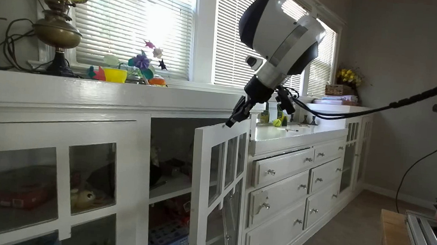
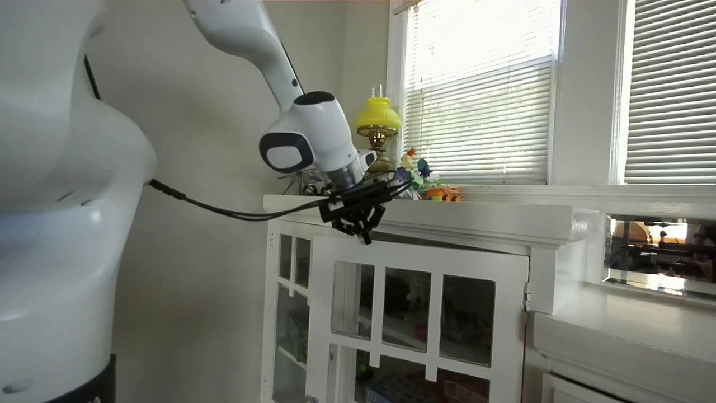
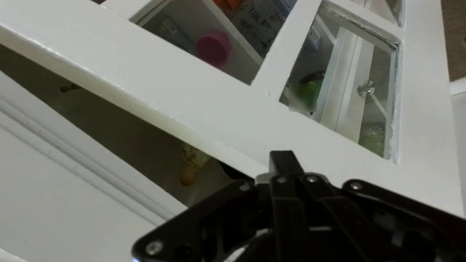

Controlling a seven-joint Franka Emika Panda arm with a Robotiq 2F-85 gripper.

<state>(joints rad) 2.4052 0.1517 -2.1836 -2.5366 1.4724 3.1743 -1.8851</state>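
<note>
White cabinet door point(image 2: 436, 313), already partly open, neither shut nor wide; clenched, empty hand point(image 1: 231, 122) at the door's top edge, perhaps touching.

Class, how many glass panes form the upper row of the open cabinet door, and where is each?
3. On the open door, the hinge-side pane, the middle pane and the free-edge pane sit side by side; both exterior views show the row, none hidden.

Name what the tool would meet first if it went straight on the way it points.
The tool would probably meet the open cabinet door, along its top; whether they touch now is unclear.
</note>
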